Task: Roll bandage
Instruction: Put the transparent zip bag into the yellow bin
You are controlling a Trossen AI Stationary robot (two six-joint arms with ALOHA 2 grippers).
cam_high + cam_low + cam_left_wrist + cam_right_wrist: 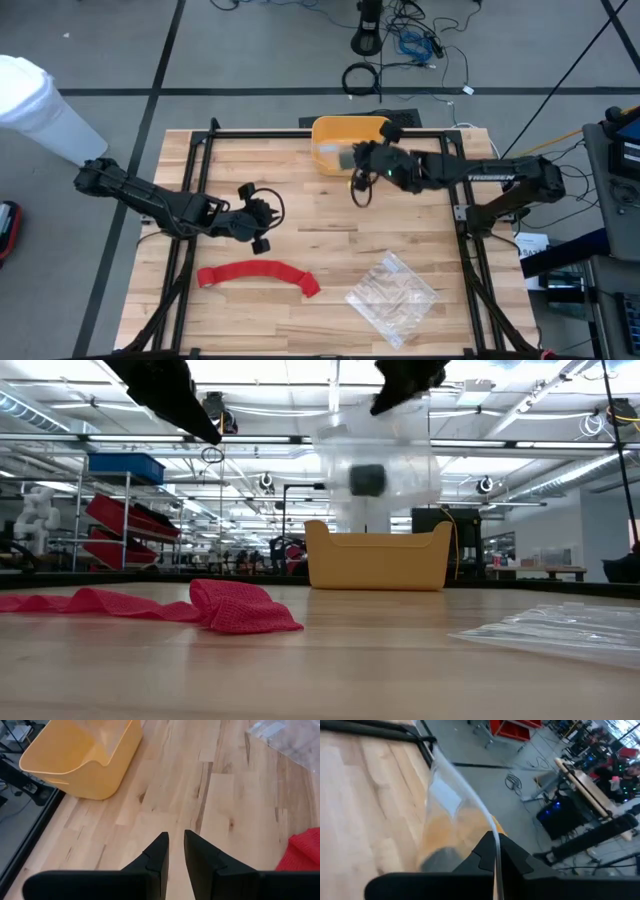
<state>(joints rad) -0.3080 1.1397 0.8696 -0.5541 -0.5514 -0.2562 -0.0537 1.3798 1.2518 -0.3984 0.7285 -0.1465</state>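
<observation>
Overhead, wooden table (330,240); left tool (262,222) slightly apart, right tool (352,158) clamped on clear sheet (451,795).

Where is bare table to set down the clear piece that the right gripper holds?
Bare wood lies between the yellow bin and the red bandage, right of the left gripper. The near edge is crowded by the bandage and the plastic bag.

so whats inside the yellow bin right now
The yellow bin shows bare yellow floor in its open part. The right gripper holds a clear plastic piece over its near edge, so that corner is covered and I can't tell.
</observation>
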